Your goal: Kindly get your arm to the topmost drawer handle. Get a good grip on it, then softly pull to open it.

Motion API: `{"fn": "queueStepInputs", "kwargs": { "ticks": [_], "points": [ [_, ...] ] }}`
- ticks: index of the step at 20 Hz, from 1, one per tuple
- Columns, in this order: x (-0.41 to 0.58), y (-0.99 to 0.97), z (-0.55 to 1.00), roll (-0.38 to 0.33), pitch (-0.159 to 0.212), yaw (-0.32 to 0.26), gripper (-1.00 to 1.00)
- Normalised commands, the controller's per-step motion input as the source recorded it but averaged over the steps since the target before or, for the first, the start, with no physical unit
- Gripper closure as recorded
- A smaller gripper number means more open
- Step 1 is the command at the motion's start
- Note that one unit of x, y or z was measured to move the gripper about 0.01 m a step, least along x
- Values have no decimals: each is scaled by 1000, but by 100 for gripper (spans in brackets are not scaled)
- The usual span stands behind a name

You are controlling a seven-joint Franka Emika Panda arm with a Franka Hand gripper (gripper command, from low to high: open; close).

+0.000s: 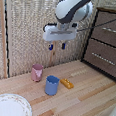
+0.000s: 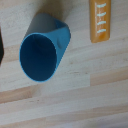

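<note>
Nearest the exterior camera, a round cream plate with a patterned rim [image 1: 7, 107] is seen at the near left corner of the pale wooden plank table [image 1: 85, 104]. Farther in, a pink plastic cup [image 1: 37, 72], a blue plastic cup [image 1: 51, 85] and a small orange block [image 1: 67, 83] are set in a loose row, well clear of the cabinet, so no obstacle is posed on that side. Above them the bulky glossy white robot arm [image 1: 73, 9] is held high, with its small blue-tipped gripper [image 1: 57, 46] pointed down at the table rather than turned toward the cabinet. The blue tips are seen somewhat apart with nothing between them. On the far right, the wide dark brown wooden drawer [image 1: 110, 29] is closed, and its slim silver-grey metal bar handle [image 1: 112, 30] is well apart from the gripper; the reach is judged not yet begun.

From the wrist camera, the blue cup is looked into from above, with the orange block, marked with pale lines, just beside it on the planks. No handle is shown there, only a dark fingertip at the left edge, which fits a wrist aimed downward.
</note>
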Motion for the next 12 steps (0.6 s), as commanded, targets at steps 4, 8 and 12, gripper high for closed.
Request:
{"fn": "queueStepInputs", "kwargs": {
  "ticks": [4,8,12],
  "points": [
    [-381,-48,96,-321,-33,94,-100],
    [-385,-68,49,-375,-45,104,-100],
    [-379,-79,28,-375,-59,112,-100]
  ]
}}
